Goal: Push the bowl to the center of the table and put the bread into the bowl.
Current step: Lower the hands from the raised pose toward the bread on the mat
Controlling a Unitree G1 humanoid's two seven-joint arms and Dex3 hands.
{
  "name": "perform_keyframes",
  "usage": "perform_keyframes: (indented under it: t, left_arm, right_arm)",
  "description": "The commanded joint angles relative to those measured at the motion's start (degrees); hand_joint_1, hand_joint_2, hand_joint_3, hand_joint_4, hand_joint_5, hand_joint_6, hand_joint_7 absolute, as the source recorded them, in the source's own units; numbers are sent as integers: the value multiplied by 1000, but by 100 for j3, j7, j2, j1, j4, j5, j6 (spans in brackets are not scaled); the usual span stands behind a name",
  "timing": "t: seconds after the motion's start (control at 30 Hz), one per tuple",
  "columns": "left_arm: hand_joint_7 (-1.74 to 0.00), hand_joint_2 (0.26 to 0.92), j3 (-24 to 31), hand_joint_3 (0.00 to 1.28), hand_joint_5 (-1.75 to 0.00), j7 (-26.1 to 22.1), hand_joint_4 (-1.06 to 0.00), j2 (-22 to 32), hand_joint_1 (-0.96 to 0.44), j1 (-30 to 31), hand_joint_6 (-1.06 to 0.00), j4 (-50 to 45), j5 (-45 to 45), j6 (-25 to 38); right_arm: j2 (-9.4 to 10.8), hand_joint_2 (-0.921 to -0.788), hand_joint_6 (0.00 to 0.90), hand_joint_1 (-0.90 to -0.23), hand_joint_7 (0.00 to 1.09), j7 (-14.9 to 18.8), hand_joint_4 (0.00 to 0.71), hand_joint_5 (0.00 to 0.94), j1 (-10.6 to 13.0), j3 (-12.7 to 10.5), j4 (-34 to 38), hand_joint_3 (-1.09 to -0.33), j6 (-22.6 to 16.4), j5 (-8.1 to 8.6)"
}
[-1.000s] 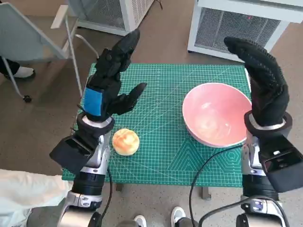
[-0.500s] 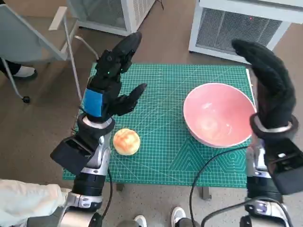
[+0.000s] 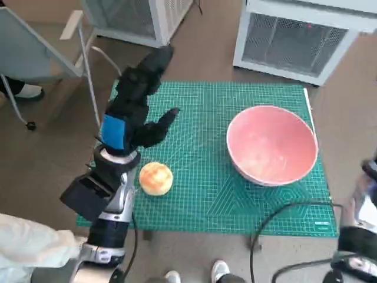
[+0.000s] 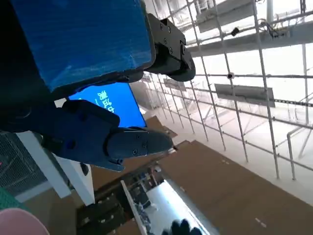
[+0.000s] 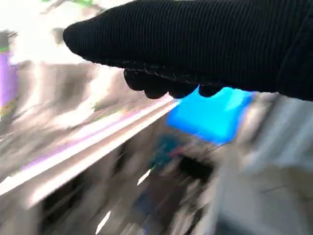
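**Right hand drops out of the head view; bowl and bread not yet moved**

A second ago the right hand stood raised beside the bowl's outer rim; now it has gone from the head view, and only the forearm shows at the picture's right border. The pink bowl sits where it did, on the right part of the green mat, close to the mat's right edge and not at the middle of the counter. So the push has not yet taken effect, and I judge the first step to be barely begun, if at all.

The bread, a round golden bun, lies on the left part of the mat, well apart from the bowl. The left hand hovers above the mat behind the bread, its fingers spread and holding nothing.

The right hand appears in its own wrist view, as a dark knitted band across a heavily smeared background, which suggests quick motion. Its fingers look curled under with nothing visible in them, yet the blur and the angle leave me unable to tell its state for certain. Where it is relative to the bowl cannot be made out. The left wrist view points away from the counter and shows a sliver of pink at one corner.
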Motion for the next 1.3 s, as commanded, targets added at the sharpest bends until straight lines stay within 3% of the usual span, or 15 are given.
perform_keyframes:
  t: [0.03,0.3,0.5,0.63,0.93,1.3]
  left_arm:
    - [-389,921,14,370,-6,28,-382,53,-464,58,-284,-49,49,-17]
    - [-391,921,36,369,-4,72,-381,92,-464,111,-277,-129,107,2]
    - [-393,921,64,367,-3,101,-382,140,-468,154,-276,-169,108,8]
    - [-393,921,83,366,-4,105,-384,174,-463,192,-278,-221,75,42]
    - [-390,921,125,362,-4,86,-388,233,-482,323,-284,-436,-25,202]
    - [-366,921,190,357,-2,106,-387,301,-483,548,-281,-724,3,336]
  right_arm:
    - [-31,-921,185,-523,242,-220,239,1,125,-30,859,-811,181,-132]
    - [138,-921,173,-486,206,-254,192,0,61,-10,1679,-861,677,-106]
    - [420,-921,173,-491,182,-285,198,5,-23,-80,1984,-834,1225,-27]
    - [586,-921,184,-499,178,-317,189,2,-117,-4,2099,-821,1595,-128]
    - [907,-921,189,-482,166,-314,149,6,-385,50,2259,-846,2335,-171]
    - [1311,-921,229,-493,168,-382,199,19,-801,224,2304,-866,2697,-309]
